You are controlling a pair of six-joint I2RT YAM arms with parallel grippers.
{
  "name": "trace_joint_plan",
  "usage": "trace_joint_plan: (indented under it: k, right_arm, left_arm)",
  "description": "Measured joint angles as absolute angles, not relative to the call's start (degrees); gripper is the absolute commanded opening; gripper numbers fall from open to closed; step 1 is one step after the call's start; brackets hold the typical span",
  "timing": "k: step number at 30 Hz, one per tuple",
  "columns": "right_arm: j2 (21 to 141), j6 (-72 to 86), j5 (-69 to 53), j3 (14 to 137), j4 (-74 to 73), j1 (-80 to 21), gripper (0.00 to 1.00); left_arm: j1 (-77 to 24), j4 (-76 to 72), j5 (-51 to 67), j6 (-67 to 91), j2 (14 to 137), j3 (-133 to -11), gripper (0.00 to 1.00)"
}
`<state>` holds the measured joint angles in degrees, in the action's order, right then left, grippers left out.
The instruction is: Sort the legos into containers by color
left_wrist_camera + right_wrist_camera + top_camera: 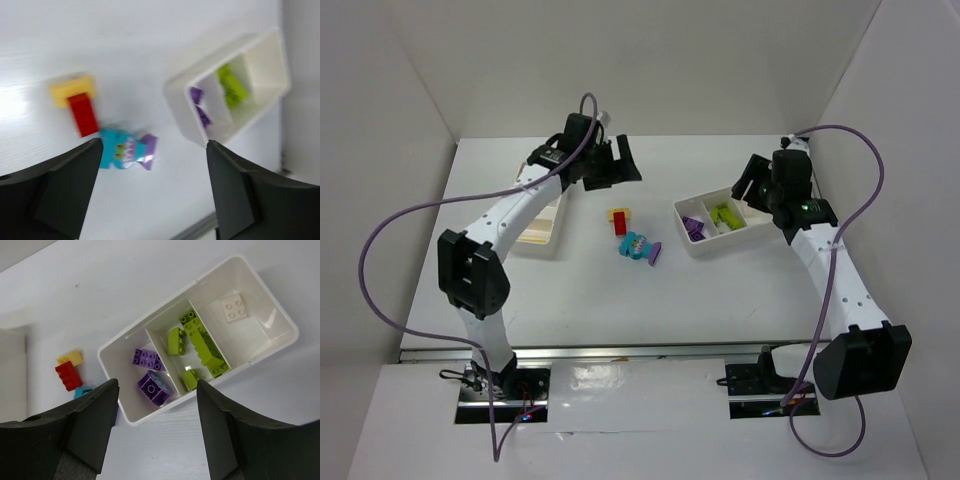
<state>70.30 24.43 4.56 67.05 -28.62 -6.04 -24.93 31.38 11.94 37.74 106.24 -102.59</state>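
Two spread: left tool (152, 150) | right tool (156, 387) | red brick (83, 114) touching yellow brick (72, 90)

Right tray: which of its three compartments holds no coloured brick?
The end compartment beside the lime green bricks: it holds only a white plate, while the other end holds purple bricks.

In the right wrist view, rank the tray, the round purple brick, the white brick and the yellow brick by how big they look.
1. The tray, by far the largest.
2. The round purple brick and the white brick look nearly alike, so no ranking between them.
3. The yellow brick, the smallest.
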Motion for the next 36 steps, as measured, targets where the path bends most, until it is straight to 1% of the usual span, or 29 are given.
trace_joint_plan:
  k: [1,4,5,6,10,15,16,18,19,20,26,32,35,36]
  right_arm:
    - [70.72,24.47,3.88,67.07,-28.29,-6.22,0.71]
    - [72.12,24.56,3.16,67.11,-27.88,-6.79,0.71]
    - [72.62,24.58,2.94,67.16,-27.92,-7.20,0.71]
    - [73.03,24.58,2.61,67.18,-27.90,-7.55,0.71]
    - [73.89,24.58,2.31,67.18,-27.92,-8.51,0.71]
    - [74.04,24.58,2.17,67.20,-27.90,-8.51,0.71]
    - [74.24,24.58,2.11,67.20,-27.90,-8.51,0.71]
    - [74.61,24.58,1.98,67.26,-27.94,-8.51,0.71]
    - [74.87,24.58,1.87,67.33,-27.92,-8.51,0.71]
    - [75.13,24.58,1.74,67.48,-27.92,-8.51,0.71]
    - [75.79,24.58,1.28,67.61,-27.90,-8.51,0.71]
    - [76.75,24.58,0.99,67.68,-27.92,-8.78,0.71]
    - [77.06,24.58,0.84,68.05,-27.92,-8.91,0.71]
    - [77.10,24.58,0.82,68.16,-27.90,-8.93,0.71]
  left_arm:
    - [-24.82,32.32,8.49,37.60,105.69,-101.78,1.00]
    - [-27.20,35.31,-0.10,38.04,108.81,-100.79,1.00]
    - [-28.49,36.36,-2.22,38.26,111.02,-100.79,0.95]
    - [-29.76,37.23,-4.12,38.85,113.36,-100.79,0.94]
    - [-33.56,40.84,-10.92,39.97,120.18,-100.44,0.86]
    - [-33.80,42.87,-15.77,41.41,121.32,-100.51,0.81]
    - [-33.58,42.89,-16.67,41.87,121.36,-100.64,0.76]
    - [-33.08,42.92,-17.69,42.39,121.80,-101.03,0.72]
    - [-32.82,42.83,-18.02,42.48,122.17,-101.25,0.72]
    - [-32.56,42.81,-18.20,42.48,122.56,-101.38,0.70]
    - [-30.87,42.81,-18.28,42.24,125.60,-103.20,0.70]
    - [-30.11,41.93,-18.15,42.00,128.53,-107.39,0.58]
    - [-30.13,41.98,-18.13,41.98,128.62,-107.55,0.58]
    - [-30.09,41.95,-18.11,41.98,128.62,-107.55,0.54]
